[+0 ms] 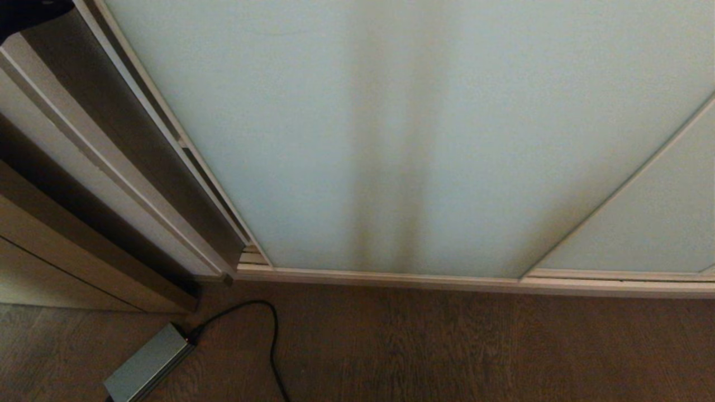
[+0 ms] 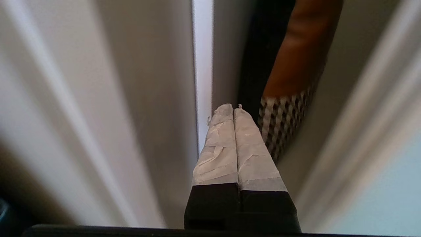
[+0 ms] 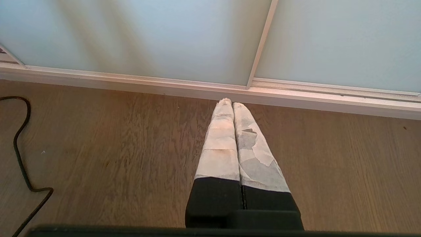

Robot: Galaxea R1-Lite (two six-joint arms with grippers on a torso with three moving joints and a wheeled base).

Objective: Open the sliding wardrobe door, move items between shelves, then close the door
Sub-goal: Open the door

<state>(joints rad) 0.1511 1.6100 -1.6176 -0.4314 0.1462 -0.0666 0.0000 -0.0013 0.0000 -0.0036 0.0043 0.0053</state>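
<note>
The sliding wardrobe door point(image 1: 424, 139) stands upright on the bottom track point(image 1: 391, 277), its long side running up from the floor, and its frosted face is turned toward the robot; it fills most of the head view and its left edge almost meets the beige side frame point(image 1: 72, 184), leaving only a narrow dark gap between them. Left of the door, low on the wooden floor point(image 1: 447, 346), a grey power adapter point(image 1: 146, 365) lies with a black cable point(image 1: 273, 346) curling away from it. At that gap the left gripper point(image 2: 233, 107) points in with its taped fingers pressed together and nothing between them; just past its tip, behind the door edge, hang a brown garment point(image 2: 302, 49) and a checkered cloth point(image 2: 284, 125). Right of the door a second glass panel point(image 1: 653, 223) overlaps it. The right gripper point(image 3: 229, 102) hangs above the floor before the track, its fingers also pressed together and empty.
</note>
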